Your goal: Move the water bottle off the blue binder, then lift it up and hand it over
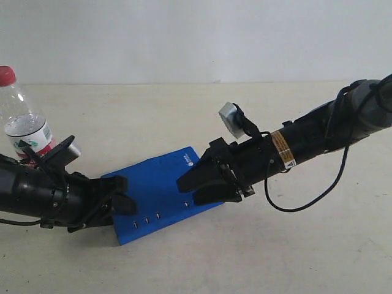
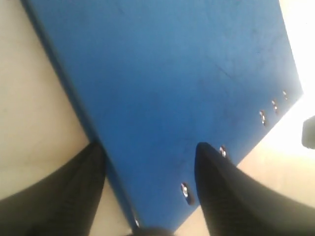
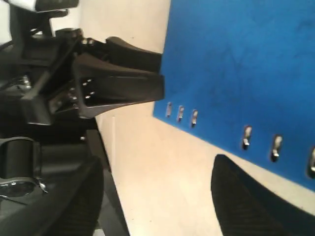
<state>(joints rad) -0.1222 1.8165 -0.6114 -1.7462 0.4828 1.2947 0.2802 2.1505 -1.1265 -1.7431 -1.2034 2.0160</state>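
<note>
The water bottle (image 1: 24, 125), clear with a red cap, stands upright on the table at the far left, behind my left arm and off the blue binder (image 1: 156, 184). The binder lies flat in the middle, its rivets along the near edge. My left gripper (image 1: 125, 196) is open at the binder's left corner. In the left wrist view its fingers straddle that corner of the blue binder (image 2: 172, 73), one over the cover and one over the table. My right gripper (image 1: 191, 190) hangs open over the binder's right part, with nothing held. The right wrist view shows bare table between its fingers, beside the binder (image 3: 236, 64).
A black cable (image 1: 306, 202) loops down from my right arm onto the beige table (image 1: 275, 257). A pale wall stands behind the table. My left gripper (image 3: 123, 83) shows in the right wrist view, close to the binder's edge.
</note>
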